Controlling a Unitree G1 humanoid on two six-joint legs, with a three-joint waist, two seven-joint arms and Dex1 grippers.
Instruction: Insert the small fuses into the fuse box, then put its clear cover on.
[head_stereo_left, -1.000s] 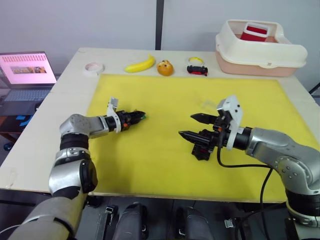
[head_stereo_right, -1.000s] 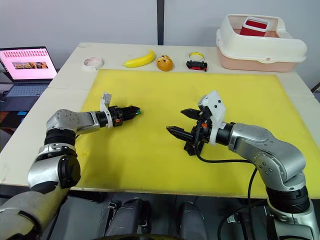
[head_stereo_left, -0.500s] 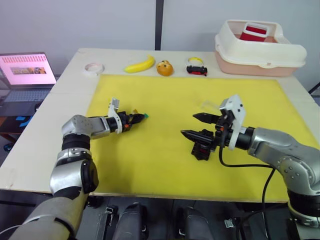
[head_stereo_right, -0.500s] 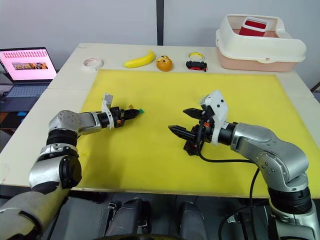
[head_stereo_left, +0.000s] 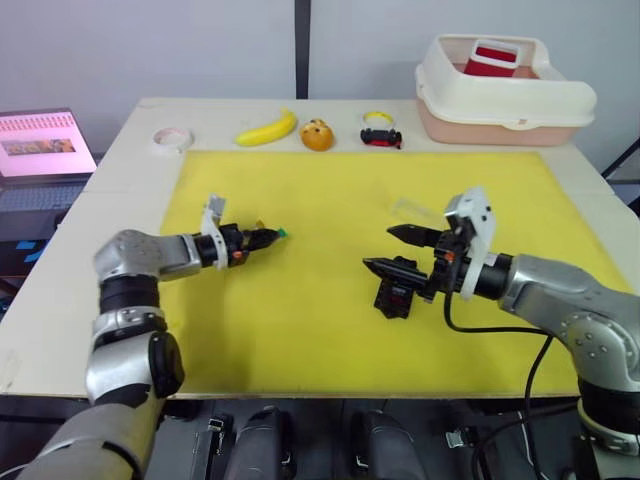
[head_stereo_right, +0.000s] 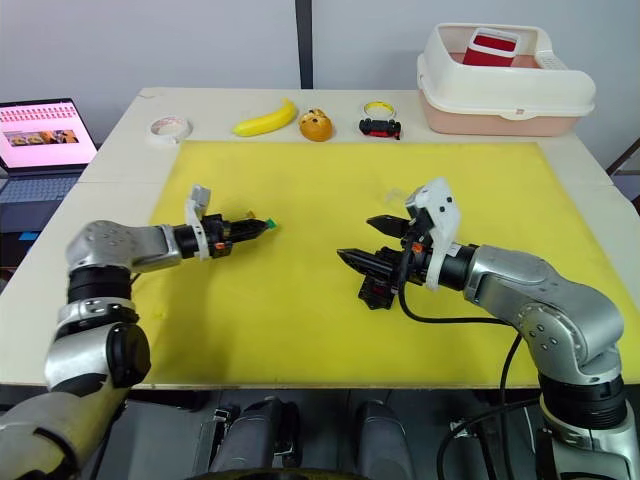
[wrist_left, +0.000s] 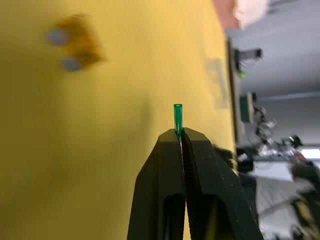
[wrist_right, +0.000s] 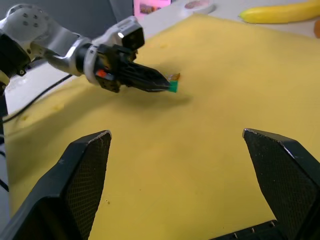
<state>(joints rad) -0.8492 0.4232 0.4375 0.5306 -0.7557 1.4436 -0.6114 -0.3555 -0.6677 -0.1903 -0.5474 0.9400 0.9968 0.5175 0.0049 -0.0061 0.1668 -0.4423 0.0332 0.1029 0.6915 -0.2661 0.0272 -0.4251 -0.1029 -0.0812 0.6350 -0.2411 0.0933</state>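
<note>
Green fuse pinched between the fingertips of my left end effector, held above the yellow mat. Fuse box sits at mat centre, 3 o'clock of the fuse, under my right end effector, fingers spread wide. Clear cover lies at 12 o'clock of the box.

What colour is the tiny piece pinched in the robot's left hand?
Green; the fuse shows best in the left wrist view.
</note>
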